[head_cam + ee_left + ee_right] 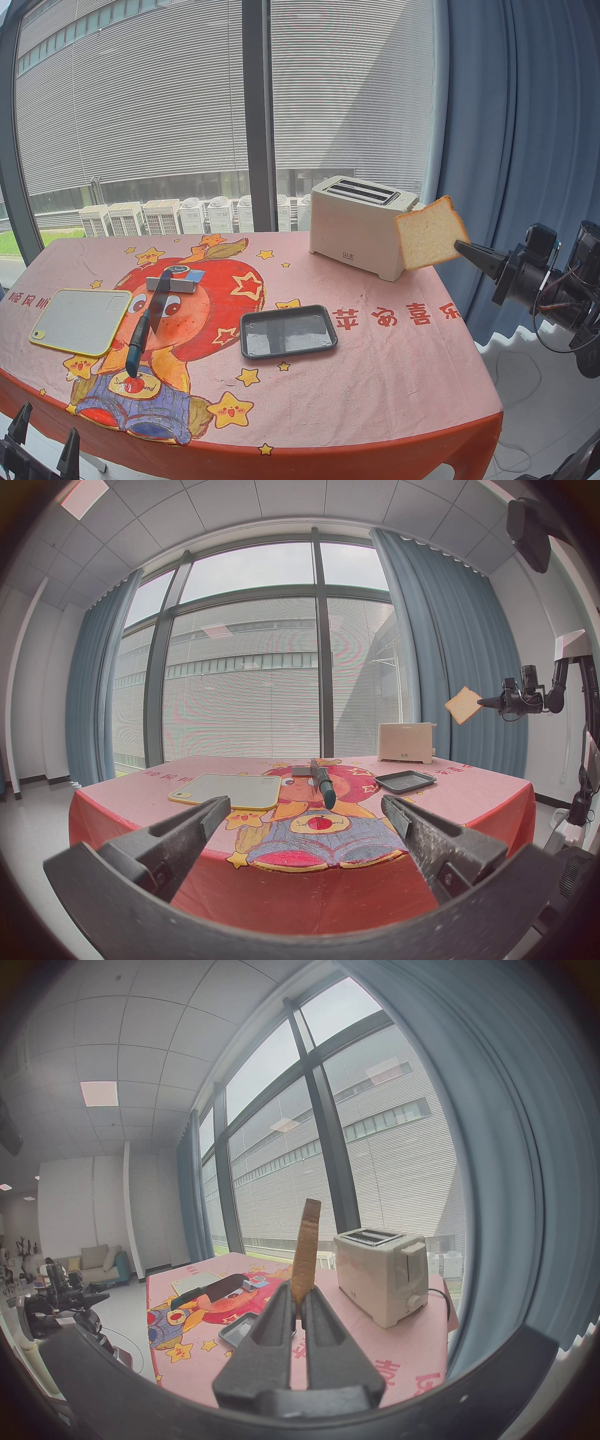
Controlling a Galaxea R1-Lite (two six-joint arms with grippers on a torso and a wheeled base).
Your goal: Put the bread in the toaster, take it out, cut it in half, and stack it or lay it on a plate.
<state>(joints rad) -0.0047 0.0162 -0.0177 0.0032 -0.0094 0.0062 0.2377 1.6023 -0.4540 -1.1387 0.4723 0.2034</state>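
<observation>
Your right gripper (461, 245) has its fingers (269, 1335) closed tight on the lower corner of the bread (430, 232), pinching the slice on edge so that it stands upright in the air. The slice hangs just off the right end of the toaster (356, 226), apart from it and, in the left wrist view, higher than its top. Your left gripper (304, 803) sits low at the near left edge of the bench (375, 375), its fingers spread wide with nothing between them. A dark rectangular plate (289, 309) lies mid-bench. Left of it is the knife (145, 322), its blade seemingly propped on a small grey block (184, 286). A cutting board (81, 320) lies farther left.
</observation>
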